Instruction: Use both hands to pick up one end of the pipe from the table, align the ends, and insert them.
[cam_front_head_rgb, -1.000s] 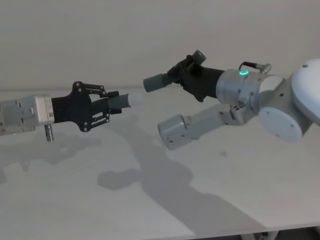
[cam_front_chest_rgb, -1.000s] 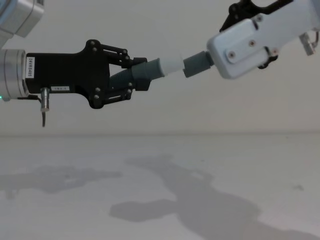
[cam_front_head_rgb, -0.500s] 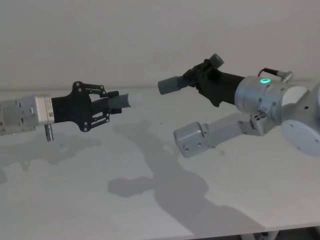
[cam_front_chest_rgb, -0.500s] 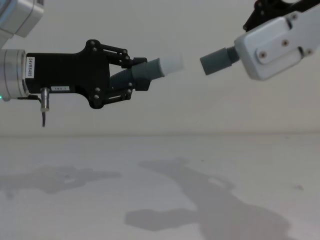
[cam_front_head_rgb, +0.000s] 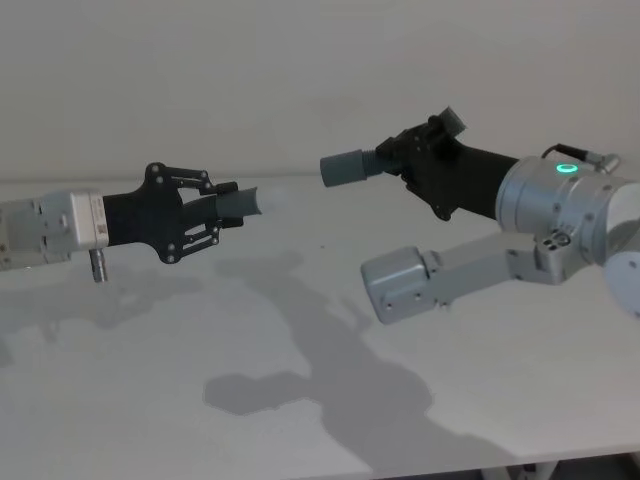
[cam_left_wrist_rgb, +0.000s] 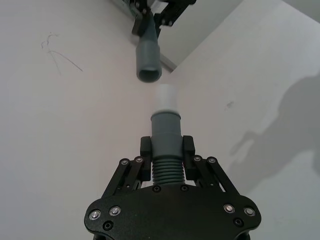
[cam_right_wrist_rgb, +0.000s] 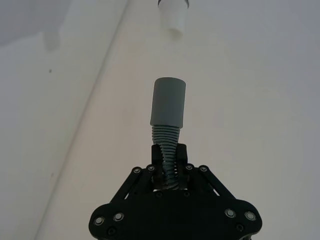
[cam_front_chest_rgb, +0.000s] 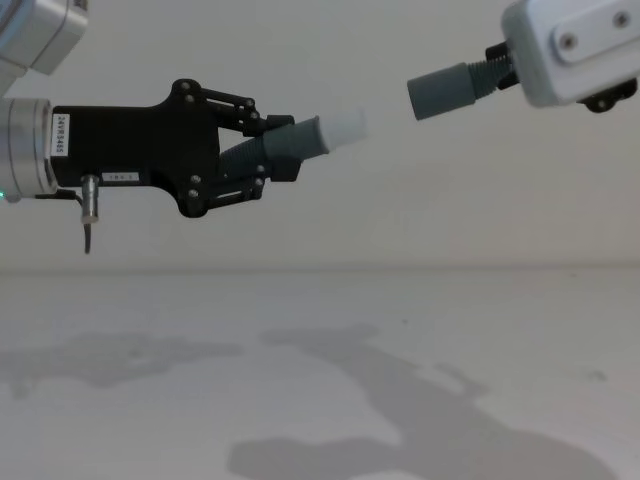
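— Where are the two pipe pieces?

— Both are up in the air, well above the white tabletop (cam_front_head_rgb: 150, 400). The left claw (cam_front_head_rgb: 228, 208) is clamped on the smooth grey part of the white-tipped piece (cam_front_chest_rgb: 300, 140), and the right claw (cam_front_head_rgb: 395, 160) is clamped on the ribbed neck of the collared piece (cam_front_chest_rgb: 445, 90).

— Do the ends touch?

— No. The white plug tip (cam_front_chest_rgb: 340, 127) and the grey socket collar (cam_front_head_rgb: 345, 167) stand apart with a clear gap between them. In the chest view the collar sits higher than the tip and to its right, its open mouth facing left and slightly down.

— How do they line up?

— In the left wrist view the collar's opening (cam_left_wrist_rgb: 149, 75) lies beyond the white tip (cam_left_wrist_rgb: 165, 96) and off to one side of its axis, so they look not quite in line. From the right wrist view the tip (cam_right_wrist_rgb: 175, 20) looks roughly in line with the collar (cam_right_wrist_rgb: 168, 101).

— And the tabletop?

— Only the arms' shadows fall on it
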